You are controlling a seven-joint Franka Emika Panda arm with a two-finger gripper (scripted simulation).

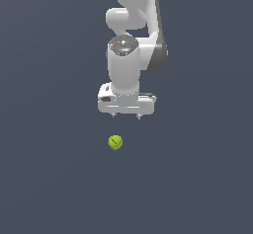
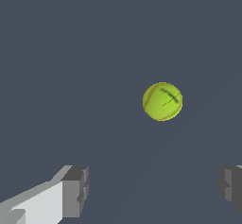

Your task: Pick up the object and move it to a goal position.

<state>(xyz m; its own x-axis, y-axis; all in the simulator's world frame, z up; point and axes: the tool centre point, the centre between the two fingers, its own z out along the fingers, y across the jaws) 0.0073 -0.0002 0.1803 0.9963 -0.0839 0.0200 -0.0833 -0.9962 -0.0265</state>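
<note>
The object is a small yellow-green ball (image 1: 115,142) with a darker green curved mark. It lies on the plain dark grey surface, below the white gripper (image 1: 126,115) in the exterior view and slightly toward that view's left. The gripper points down, its two short fingertips spread wide and holding nothing. In the wrist view the ball (image 2: 162,101) lies ahead of the gap between the two grey finger pads (image 2: 75,191), clear of both.
The white arm (image 1: 133,25) rises behind the gripper to the top of the exterior view. The dark grey surface (image 1: 49,178) fills the rest of both views.
</note>
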